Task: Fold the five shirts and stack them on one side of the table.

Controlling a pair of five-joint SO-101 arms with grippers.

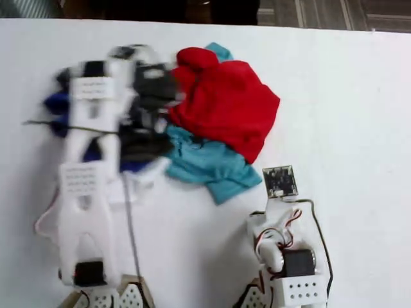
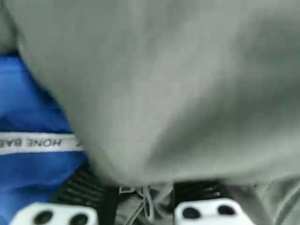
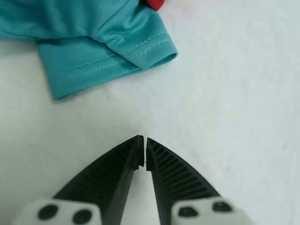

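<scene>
A heap of unfolded shirts lies bunched together on a white table (image 1: 359,96). The left gripper (image 2: 140,194) is pressed down into the heap. A pale grey shirt (image 2: 164,84) of soft, smooth cloth drapes over it and directly in front of it, with a gathered edge of the same cloth bunched close against it. Whether it is clamped on that cloth or loose cannot be told. Just beside this gripper, touching the grey cloth, lies a bright blue shirt (image 2: 33,117) with a white printed band sewn across it. Seen from above, a crumpled red shirt (image 1: 225,102) of thick, soft fabric sits just beside the left arm (image 1: 90,160), on the side toward the right arm. It is heaped on top of a teal shirt (image 1: 209,163) of thin, glossy sports fabric. The right gripper (image 3: 144,140) is clenched with nothing in it, its black ribbed jaws meeting tip to tip over bare table. Ahead of it, near but not touching, a short sleeve of the teal shirt lies flat, with a double-stitched hem and a soft fold running into it. A scrap of red shows beyond that sleeve.
</scene>
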